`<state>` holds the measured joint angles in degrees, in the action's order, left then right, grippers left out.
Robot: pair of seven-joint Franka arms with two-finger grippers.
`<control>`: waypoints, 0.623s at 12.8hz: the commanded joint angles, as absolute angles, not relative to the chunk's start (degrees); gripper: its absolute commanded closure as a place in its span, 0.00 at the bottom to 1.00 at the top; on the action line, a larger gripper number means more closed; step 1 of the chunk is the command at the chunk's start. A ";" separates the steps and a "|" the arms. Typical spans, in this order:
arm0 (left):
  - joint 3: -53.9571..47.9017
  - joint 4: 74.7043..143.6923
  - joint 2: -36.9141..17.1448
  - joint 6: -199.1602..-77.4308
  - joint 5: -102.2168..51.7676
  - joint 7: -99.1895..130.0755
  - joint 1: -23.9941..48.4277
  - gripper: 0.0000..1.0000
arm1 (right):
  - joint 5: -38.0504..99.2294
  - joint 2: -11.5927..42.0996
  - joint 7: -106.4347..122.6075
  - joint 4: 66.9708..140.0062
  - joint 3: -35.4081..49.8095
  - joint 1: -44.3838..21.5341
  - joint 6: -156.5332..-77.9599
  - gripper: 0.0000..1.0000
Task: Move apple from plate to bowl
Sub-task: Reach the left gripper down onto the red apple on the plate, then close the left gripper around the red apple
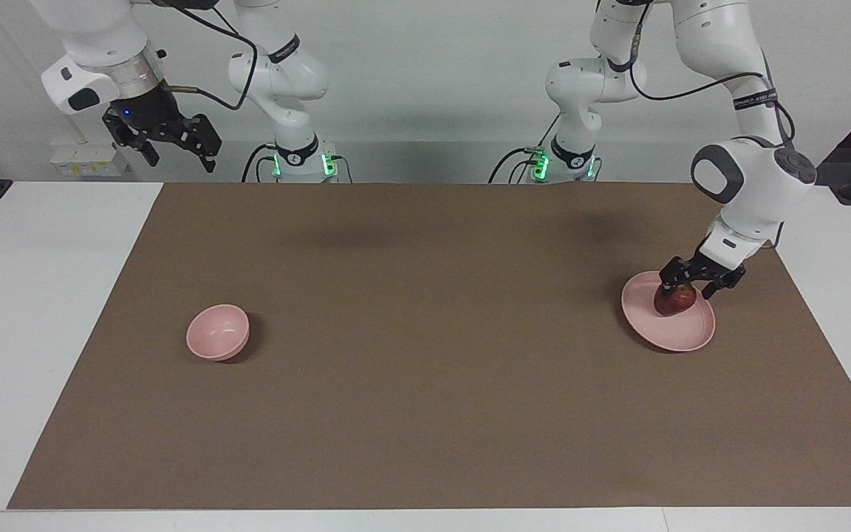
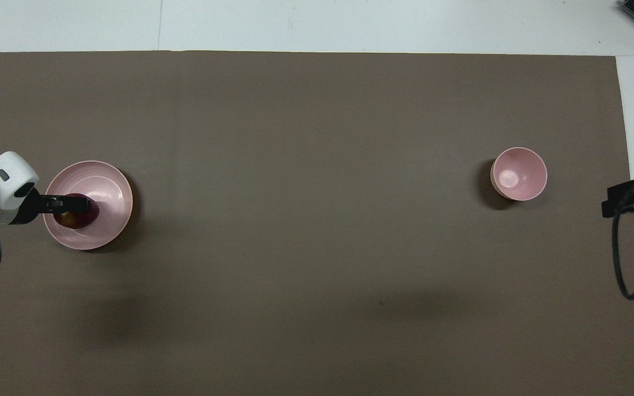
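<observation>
The dark red apple [image 1: 677,301] lies on the pale pink plate [image 1: 680,336] toward the left arm's end of the table. My left gripper [image 1: 689,287] is down over the apple, open, with a finger on either side of its top. In the overhead view the left gripper [image 2: 83,206] covers part of the apple [image 2: 77,219] on the plate [image 2: 108,187]. The small pink bowl [image 1: 217,332] stands empty toward the right arm's end of the table and also shows in the overhead view [image 2: 519,173]. My right gripper [image 1: 174,144] waits, open and empty, raised at its own end of the table.
A brown mat [image 1: 425,414] covers most of the white table [image 1: 26,332]. The right arm's black cable [image 2: 622,258] hangs at the edge of the overhead view.
</observation>
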<state>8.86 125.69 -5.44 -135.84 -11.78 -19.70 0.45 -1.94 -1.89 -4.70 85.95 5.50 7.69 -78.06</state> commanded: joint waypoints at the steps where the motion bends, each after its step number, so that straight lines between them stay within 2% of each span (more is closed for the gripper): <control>1: 9.14 127.71 -4.57 -138.08 -13.71 -20.74 0.88 0.45 | -0.79 -2.81 -4.48 86.66 5.62 8.26 -78.05 0.00; 2: 9.14 127.44 -4.66 -137.99 -13.71 -20.83 0.88 0.75 | -0.79 -2.81 -4.48 86.66 5.62 8.26 -78.05 0.00; 3: 9.14 127.01 -4.75 -137.73 -13.71 -21.18 0.79 0.93 | -0.79 -2.81 -4.48 86.66 5.62 8.26 -78.05 0.00; 4: 9.14 126.74 -4.75 -137.72 -13.71 -21.79 0.70 1.00 | -0.79 -2.81 -4.48 86.66 5.62 8.26 -78.05 0.00; 8: 9.14 124.72 -4.05 -136.85 -13.71 -24.17 0.00 1.00 | -0.79 -2.81 -4.48 86.66 5.62 8.26 -78.05 0.00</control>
<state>9.06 125.50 -5.20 -136.81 -12.74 -22.48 0.37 -1.94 -1.89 -4.70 85.95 5.50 7.69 -78.06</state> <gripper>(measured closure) 0.194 0.000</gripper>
